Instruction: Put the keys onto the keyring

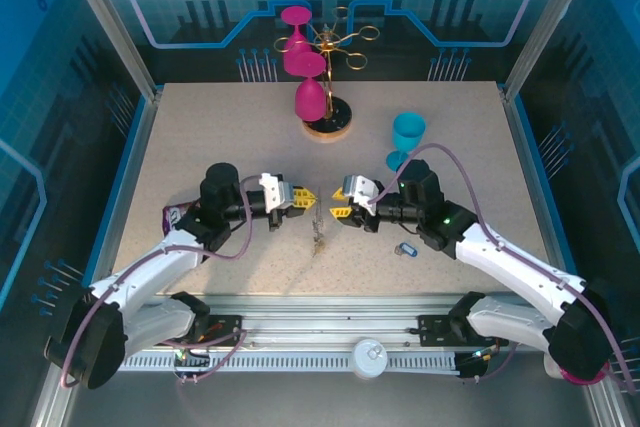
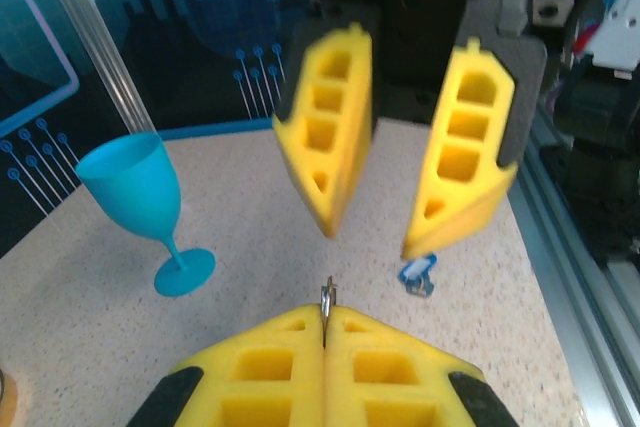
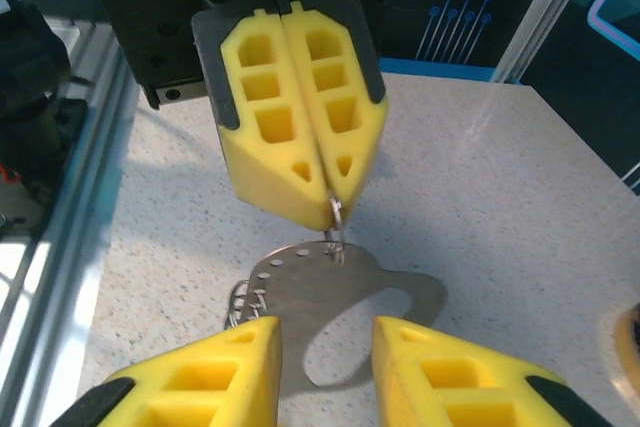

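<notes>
Table (image 1: 200, 137): one keyring (image 3: 335, 292), one blue key (image 1: 405, 250)

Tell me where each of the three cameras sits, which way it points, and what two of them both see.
Top external: above, behind the bases, looking down on the table; both arms show, left gripper facing right gripper.
Left wrist: on the left arm, past its own shut fingers toward the open right gripper and blue goblet.
Right wrist: on the right arm, past its own open fingers toward the left gripper holding the keyring.
Shared: top and left wrist both show the blue key.
</notes>
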